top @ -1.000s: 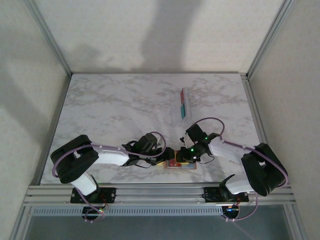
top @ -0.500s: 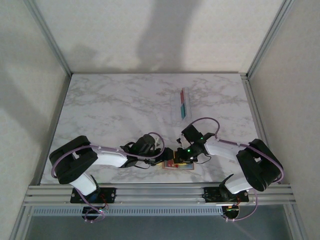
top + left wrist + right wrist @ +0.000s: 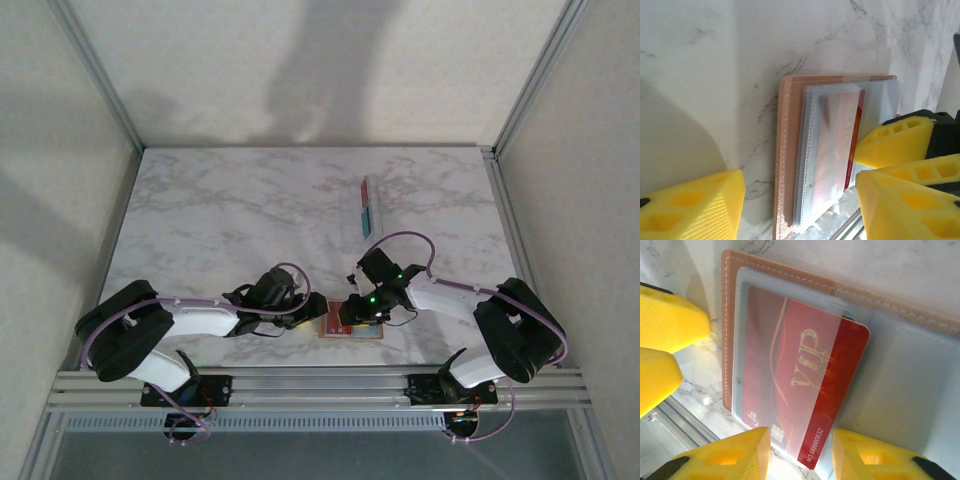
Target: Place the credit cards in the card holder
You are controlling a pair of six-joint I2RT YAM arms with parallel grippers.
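The card holder (image 3: pixel 352 328) lies open near the table's front edge, tan leather (image 3: pixel 785 150) round grey-blue pockets (image 3: pixel 900 365). A red VIP card (image 3: pixel 805 390) sits most of the way inside a clear pocket, and its numbered end sticks out. My right gripper (image 3: pixel 801 450) stands open over that end, one yellow finger on each side. My left gripper (image 3: pixel 799 200) is open too, astride the holder's near edge without touching it. The two grippers (image 3: pixel 308 318) (image 3: pixel 353 312) face each other across the holder. More credit cards (image 3: pixel 368 208) lie at the back right.
The aluminium rail (image 3: pixel 320 385) runs just in front of the holder. Frame posts (image 3: pixel 100 80) and walls enclose the marble table (image 3: pixel 220 210). The right gripper's finger (image 3: pixel 895 142) crowds the holder's right side in the left wrist view.
My left gripper has drawn back to the left, off the holder, with its jaws narrower. The right jaws have opened a little over the red card.
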